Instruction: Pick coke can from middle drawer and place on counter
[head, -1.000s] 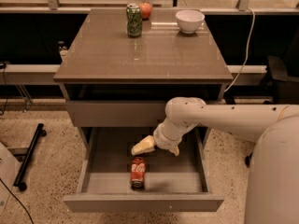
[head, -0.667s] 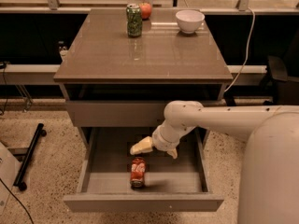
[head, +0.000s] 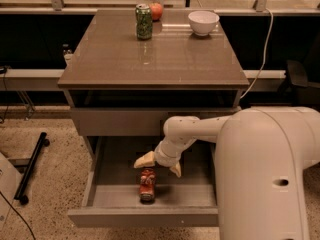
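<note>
Arm (head: 265, 169) displacement since the earlier frames: the wrist section has travelled left and slightly downward inside the open drawer. The gripper now sits closer to the can than before. The can itself has not shifted. All items on the counter are unchanged.

Significance for the task: the approach phase is nearly finished, and the grasp has not yet been made. Lifting and transfer to the counter remain to be done.

Component status, in descending order of size:

1. Arm. The large white housing fills the lower right of the view. The forearm extends left from it, passing below the closed upper drawer front (head: 120, 121). It then bends downward at the wrist into the drawer.
2. Counter (head: 150, 64). It carries a green soda can (head: 144, 21), an apple (head: 156, 10) and a white bowl (head: 203, 21), all along the far edge. The near area is the likely placement zone.
3. Middle drawer (head: 145, 216). It is pulled fully out.
4. Gripper (head: 160, 166). It is positioned just behind and above the can, pointing down. The two tan fingers (head: 145, 160) are spread wide and hold nothing.
5. Coke can (head: 146, 184). It rests on the drawer floor near the front wall, left of centre. It appears to lie on its side, though this is uncertain.
</note>
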Robot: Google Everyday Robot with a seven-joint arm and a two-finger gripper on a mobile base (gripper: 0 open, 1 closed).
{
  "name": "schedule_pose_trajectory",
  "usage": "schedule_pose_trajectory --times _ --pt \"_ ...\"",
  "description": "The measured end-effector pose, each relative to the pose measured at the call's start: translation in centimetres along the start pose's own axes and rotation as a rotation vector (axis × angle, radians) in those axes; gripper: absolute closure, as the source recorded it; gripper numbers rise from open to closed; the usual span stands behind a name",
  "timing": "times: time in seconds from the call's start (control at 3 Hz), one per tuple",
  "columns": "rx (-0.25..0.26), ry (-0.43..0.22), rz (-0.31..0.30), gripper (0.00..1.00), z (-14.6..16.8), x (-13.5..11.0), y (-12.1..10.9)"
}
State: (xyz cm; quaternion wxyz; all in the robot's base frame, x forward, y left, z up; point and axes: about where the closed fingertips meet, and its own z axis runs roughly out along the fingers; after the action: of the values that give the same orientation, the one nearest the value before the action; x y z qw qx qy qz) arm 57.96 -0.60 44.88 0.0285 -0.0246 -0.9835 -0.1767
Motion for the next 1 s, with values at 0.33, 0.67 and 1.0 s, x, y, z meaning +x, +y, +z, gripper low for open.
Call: schedule_pose_trajectory --times 0.33,0.67,1.0 --pt "0.006 0.035 0.05 0.0 3.2 -0.7 0.3" --pt "-0.009 0.067 0.095 0.0 6.0 -1.0 0.7" --pt "-0.019 0.093 0.122 0.15 8.1 -0.8 1.1"
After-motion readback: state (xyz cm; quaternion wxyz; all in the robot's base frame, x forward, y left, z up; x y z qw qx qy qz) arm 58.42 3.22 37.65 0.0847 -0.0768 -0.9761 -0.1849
